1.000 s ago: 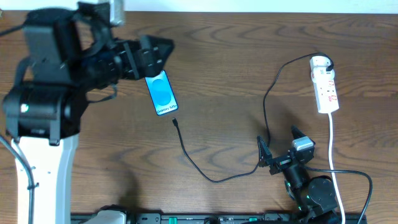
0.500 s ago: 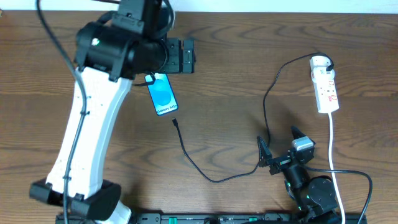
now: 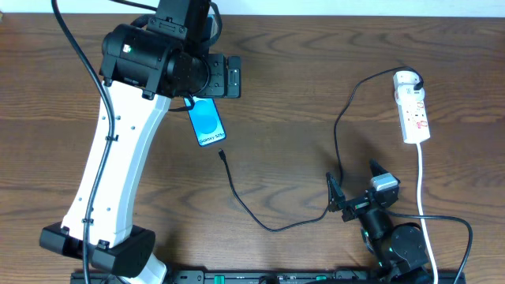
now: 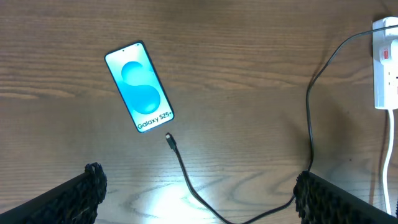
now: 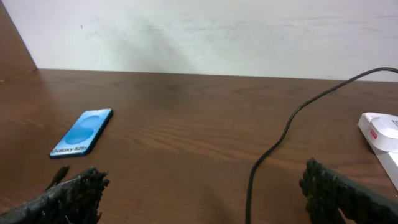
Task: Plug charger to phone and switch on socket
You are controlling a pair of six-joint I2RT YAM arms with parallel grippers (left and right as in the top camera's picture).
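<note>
Wood tabletop check: seeing phone (image 4: 139,86) lying flat far-left, charger (image 4: 170,139) tip just near of it, apart. Seeing socket (image 3: 413,110) far right. Reading left gripper (image 4: 200,177) spread wide above phone, right gripper (image 3: 352,177) spread wide near-right, both gripping nothing.

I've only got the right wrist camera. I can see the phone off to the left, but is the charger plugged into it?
Observer: No. The charger is loose; its connector tip lies just off the text end of the phone, apart from it.
Operator: Where is the left arm?
Observer: The left gripper hangs above the phone's other end, jaws open, holding nothing.
Operator: And where does the cable's other end go?
Observer: It runs up to the round end of the socket, which lies lengthwise over on the right.
</note>
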